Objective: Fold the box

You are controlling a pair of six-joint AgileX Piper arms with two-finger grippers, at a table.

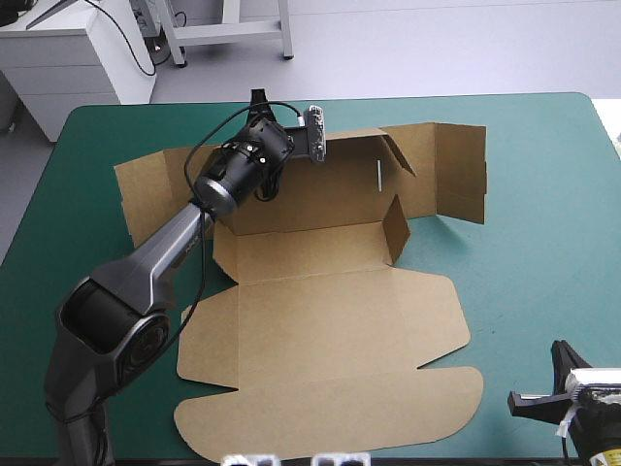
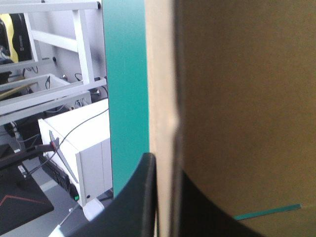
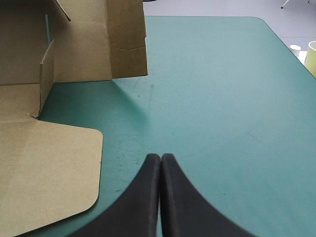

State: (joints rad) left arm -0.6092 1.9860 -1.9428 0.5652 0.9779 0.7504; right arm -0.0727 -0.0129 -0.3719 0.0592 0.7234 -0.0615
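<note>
Walls partly raised, lid flat: left fingers (image 2: 133, 202) clamp the box (image 1: 320, 320) at 12 o'clock; right fingers (image 3: 148, 197) together, 5 o'clock.

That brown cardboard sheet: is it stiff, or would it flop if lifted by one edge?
Probably stiff within each panel: raised flaps of the box stand unsupported. It likely hinges at its creases, so lifted by the far wall that the left pincer clamps, the flat panels may sag. Thin, seemingly light; a push should slide it across the teal-green cover.
</note>
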